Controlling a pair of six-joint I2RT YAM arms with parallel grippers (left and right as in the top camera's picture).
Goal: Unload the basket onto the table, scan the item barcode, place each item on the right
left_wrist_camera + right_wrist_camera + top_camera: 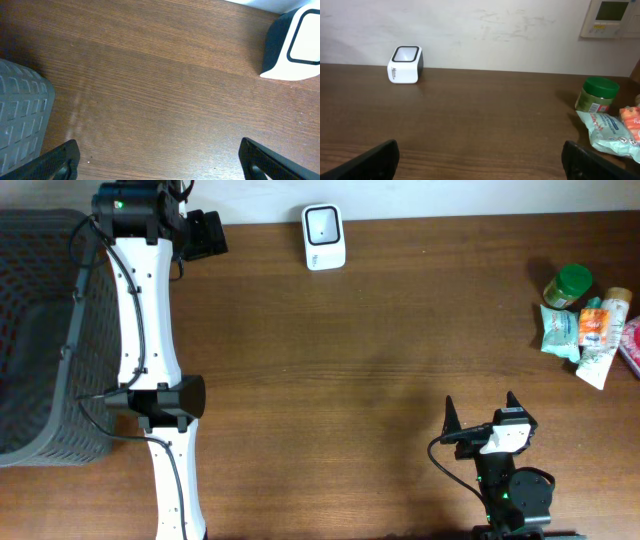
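Several grocery items lie clustered at the far right edge of the table (380, 380), well apart from both arms: a green-lidded jar (568, 285), a teal pouch (559, 330), an orange-and-white tube (597, 332) and a red item (632, 345) cut off by the frame edge. Which one is to be scanned cannot be told. The left gripper (157, 157) stands with its jaws fully apart and empty, near the white scanner (324, 237) at the back edge of the table and beside the grey basket (40, 330). The right gripper (481, 405) is likewise spread wide and holds nothing; it is the nearer of the two to the items. The jar is judged rigid and the heaviest of the group; grasp it across the body below the lid and expect a smooth, possibly slippery wall. The pouch is judged light, soft and crinkly; pinch it at a sealed edge so the printed face stays flat for reading. The tube is judged light and yielding; grasp it across the mid-body with moderate force. The jar's barcode is visible on its label in the right wrist view.
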